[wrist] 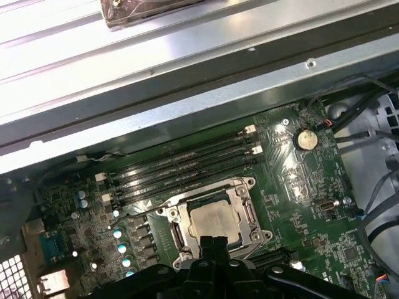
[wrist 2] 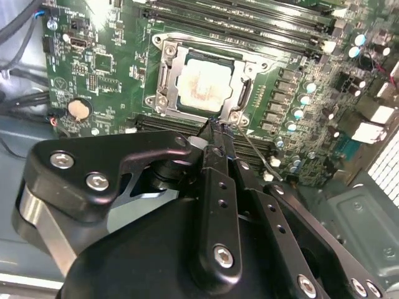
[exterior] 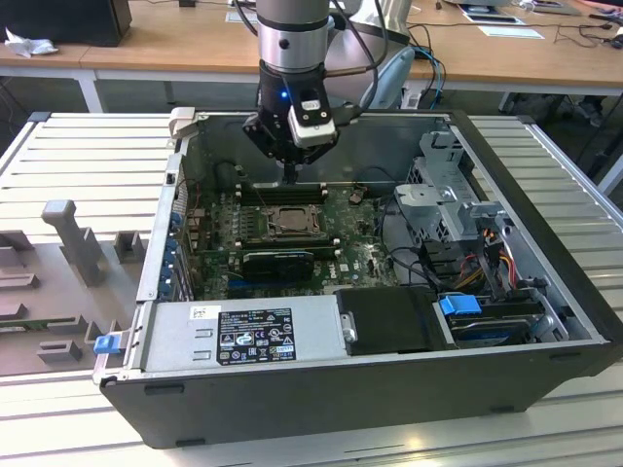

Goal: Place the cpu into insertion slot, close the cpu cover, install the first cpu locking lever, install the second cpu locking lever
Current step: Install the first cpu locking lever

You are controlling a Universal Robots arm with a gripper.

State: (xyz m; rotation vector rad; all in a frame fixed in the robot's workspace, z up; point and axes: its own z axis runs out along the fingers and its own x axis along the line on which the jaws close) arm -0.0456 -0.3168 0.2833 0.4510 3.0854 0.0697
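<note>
While the gripper (exterior: 291,181) hangs inside the open computer case (exterior: 506,384), its slim black fingers (wrist 2: 216,146) are pressed together with nothing between them, their tips in the air well above the cpu cover (wrist 2: 169,75), where a thin wire lever (wrist 2: 255,149) runs slantwise from one corner. The cpu (wrist 2: 202,84) already lies flat in the insertion slot (wrist: 215,219), its pale metal top showing through the window of the cover, which is folded down over it. In both wrist views the long black memory slots (wrist: 187,167) run along two opposite sides of the socket, so there is little bare board there. In the exterior view a black card (exterior: 278,261) stands just on the near side of the socket, the grey case wall (exterior: 380,141) rises close behind the arm, a metal drive cage (exterior: 443,190) and a tangle of cables (exterior: 409,258) crowd the exterior view's right, and the grey power supply (exterior: 243,336) fills the near edge. The case lies on a ribbed metal table (exterior: 78,156), with wooden desks (exterior: 175,44) behind it.
</note>
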